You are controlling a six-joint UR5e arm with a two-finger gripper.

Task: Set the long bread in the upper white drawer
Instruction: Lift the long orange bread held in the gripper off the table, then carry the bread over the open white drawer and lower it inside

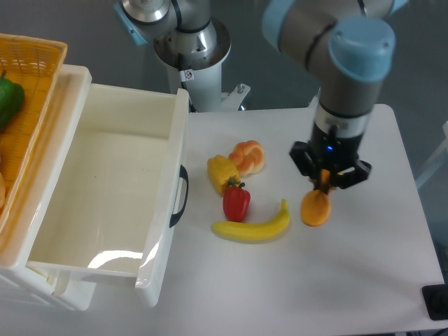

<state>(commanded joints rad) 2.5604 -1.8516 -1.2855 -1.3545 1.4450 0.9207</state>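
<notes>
The long bread (316,208) hangs end-on as a small orange oval above the table, right of the banana. My gripper (325,183) is shut on its upper end, pointing straight down. The upper white drawer (112,189) stands pulled open at the left, deep and glossy, with a black curved handle (182,195) on its front. The gripper and bread are well to the right of the drawer, roughly level with its handle.
On the table between drawer and gripper lie a yellow banana (253,226), a red pepper (236,201), a yellow pepper (222,173) and a braided orange bun (248,156). An orange woven basket (28,63) with a green pepper (8,99) sits at far left.
</notes>
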